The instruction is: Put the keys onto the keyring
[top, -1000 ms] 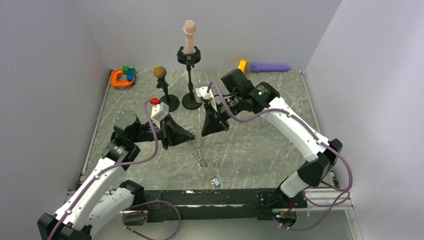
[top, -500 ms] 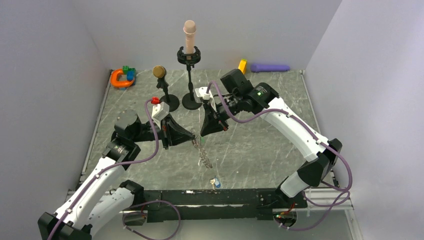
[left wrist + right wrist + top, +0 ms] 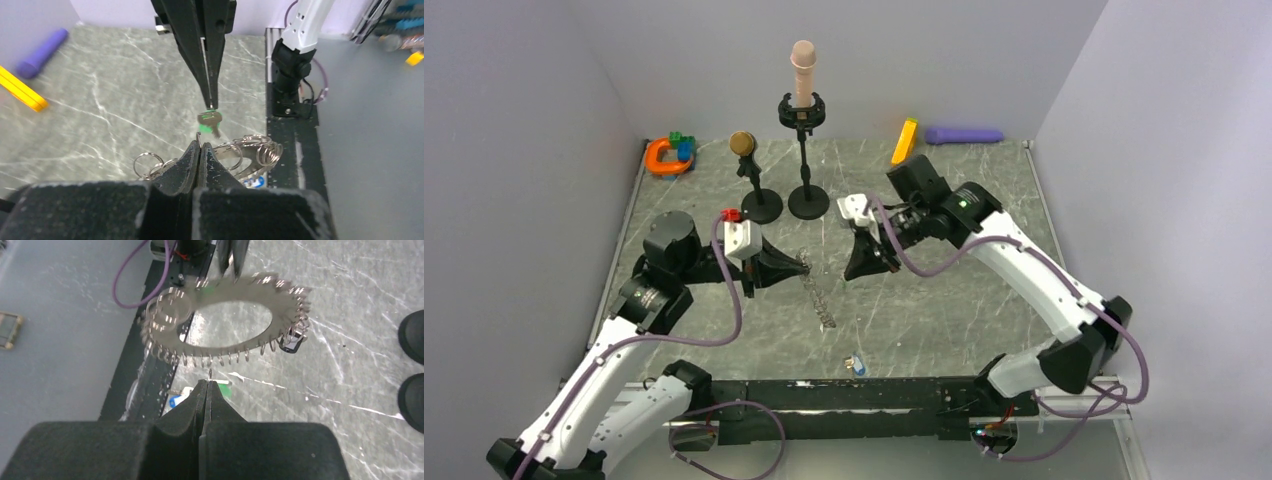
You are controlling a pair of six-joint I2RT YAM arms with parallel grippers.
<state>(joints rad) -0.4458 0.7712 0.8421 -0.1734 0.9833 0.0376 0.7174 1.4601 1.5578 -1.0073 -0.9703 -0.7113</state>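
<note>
My left gripper (image 3: 807, 266) is shut on the rim of the keyring (image 3: 822, 300), a large grey ring fringed with small split rings, and holds it on edge above the table. In the left wrist view the rings (image 3: 255, 150) spread either side of my shut fingers (image 3: 192, 162). My right gripper (image 3: 850, 274) is shut on the green key (image 3: 210, 120), a short way right of the keyring. In the right wrist view the keyring (image 3: 280, 332) hangs just beyond my shut fingertips (image 3: 200, 395), with the green head (image 3: 223, 386) beside them. No red key shows.
Two black stand bases (image 3: 762, 206) (image 3: 808, 203) sit behind the grippers. A small blue-and-white piece (image 3: 856, 365) lies near the black front rail (image 3: 824, 395). An orange clamp (image 3: 667, 156), a yellow bar (image 3: 905, 140) and a purple cylinder (image 3: 964, 134) lie along the back.
My right gripper has drawn back to the right, widening the gap to the keyring. My left gripper has shifted slightly back with the keyring still in it.
</note>
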